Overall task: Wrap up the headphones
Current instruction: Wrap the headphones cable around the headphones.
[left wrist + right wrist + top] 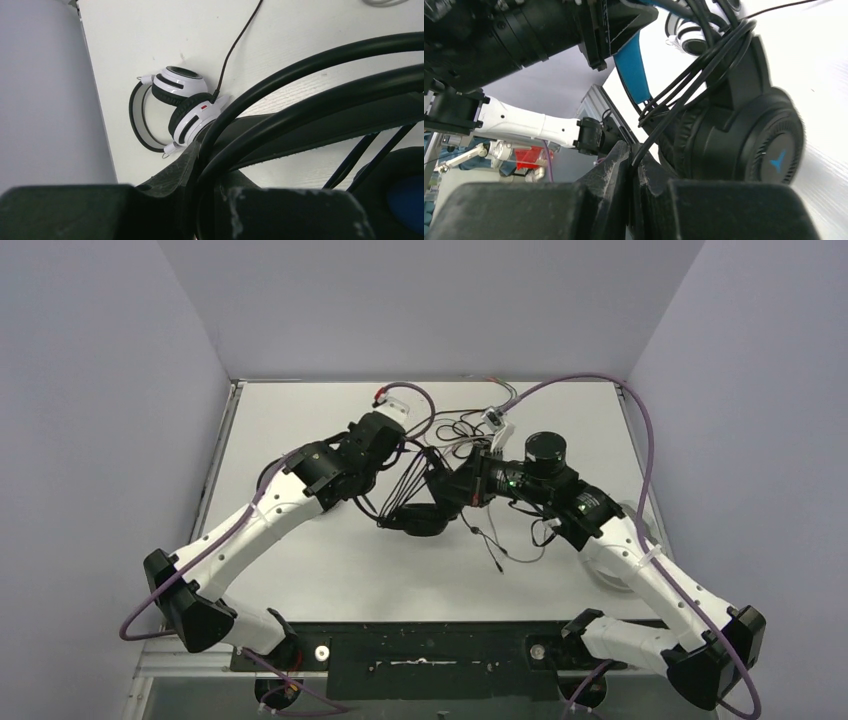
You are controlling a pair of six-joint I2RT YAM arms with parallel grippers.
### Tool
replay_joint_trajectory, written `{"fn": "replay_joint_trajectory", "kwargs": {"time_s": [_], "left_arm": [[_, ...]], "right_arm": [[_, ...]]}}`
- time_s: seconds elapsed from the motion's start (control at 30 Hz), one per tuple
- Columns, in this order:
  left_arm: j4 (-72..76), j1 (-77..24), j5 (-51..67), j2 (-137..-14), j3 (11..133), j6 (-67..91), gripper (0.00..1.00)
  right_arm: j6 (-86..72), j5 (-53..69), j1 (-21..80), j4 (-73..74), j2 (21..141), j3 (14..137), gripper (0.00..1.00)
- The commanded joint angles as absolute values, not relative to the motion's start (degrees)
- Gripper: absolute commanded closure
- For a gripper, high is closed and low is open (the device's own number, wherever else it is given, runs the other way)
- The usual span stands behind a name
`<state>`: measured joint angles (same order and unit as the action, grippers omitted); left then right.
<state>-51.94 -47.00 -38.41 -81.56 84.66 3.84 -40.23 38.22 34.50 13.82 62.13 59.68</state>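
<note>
Left wrist view: left hand [206, 172] fills the bottom edge, fingers clenched on the black headset [320, 132] at its band. Two thick black arcs sweep out from between the fingers toward upper right (frame or cable, can't tell). One ear pad, blue inside, sits in the lower right corner. Beyond is white counter [150, 35]. White headset [182, 105] lies flat near the counter's edge, with black pads, striped cups close together and its band curving left. Thin lead [235, 47] runs from beside its nearer cup off the top. Grey wall [40, 75] stands past the edge.

Right wrist view: right hand [633, 159] is pinched tight on the cable [696, 70] just beside the black headset's ear cup. From the pinch the cable climbs in several strands alongside the cup's arm. The cup has a ribbed rim and a blue mark on its face. Higher up, the band's blue lining runs into the left hand's grip. Left arm [524, 125] shows behind as a white link.

Top view: left arm and right arm [650, 575] reach in from the near edge and meet mid-counter, with the black headset between the two hands. A loose dark strand trails on the counter just nearer. Farthest is a tangle [465, 430] of thin cables by the far side.
</note>
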Motion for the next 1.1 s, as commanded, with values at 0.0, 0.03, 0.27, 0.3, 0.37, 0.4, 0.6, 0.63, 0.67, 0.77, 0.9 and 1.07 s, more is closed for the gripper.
{"fn": "replay_joint_trajectory", "kwargs": {"time_s": [0.0,0.03,0.27,0.3,0.37,0.4,0.6,0.63,0.67,0.77,0.9,1.07], "left_arm": [[-53.54,-44.33,-37.96,-82.13,92.4,15.16,1.0],[-53.44,-43.98,-37.33,-82.45,93.54,15.88,1.0],[-52.3,-41.32,-32.56,-83.15,101.31,21.69,1.0],[-52.22,-40.74,-31.35,-83.2,102.31,22.75,1.0],[-51.91,-39.44,-28.72,-82.97,103.78,25.09,1.0],[-51.57,-38.75,-27.33,-82.62,104.2,26.16,1.0],[-49.07,-36.07,-20.53,-80.03,105.08,30.29,1.0],[-49.11,-35.96,-20.03,-79.68,105.41,30.66,1.0],[-49.08,-35.95,-19.64,-79.34,105.58,30.89,1.0],[-49.25,-35.93,-18.67,-78.53,106.38,30.98,1.0],[-50.75,-35.95,-18.69,-78.02,108.17,30.56,1.0],[-51.25,-35.86,-18.81,-77.26,109.2,29.94,1.0]], "right_arm": [[-43.97,27.68,41.74,1.6,60.82,60.14,0.98],[-44.18,27.49,43.0,0.65,61.48,60.44,0.98],[-42.4,25.43,49.37,-0.19,66.05,62.86,0.92],[-41.88,24.98,50.15,-0.18,66.33,62.9,0.92],[-41.63,24.72,51.28,-0.8,66.53,62.32,0.89],[-41.61,24.58,51.77,-1.8,66.41,61.63,0.87],[-39.45,22.56,53.04,-3.99,65.25,57.38,0.77],[-38.98,22.05,53.04,-3.96,65.29,56.86,0.76],[-38.64,21.5,53.08,-4.02,65.38,56.41,0.74],[-37.77,20.43,53.09,-4.62,65.76,55.04,0.68],[-36.22,18.67,53.13,-2.67,66.14,54.07,0.55],[-35.09,17.14,53.06,-0.8,64.42,50.91,0.42]]}}
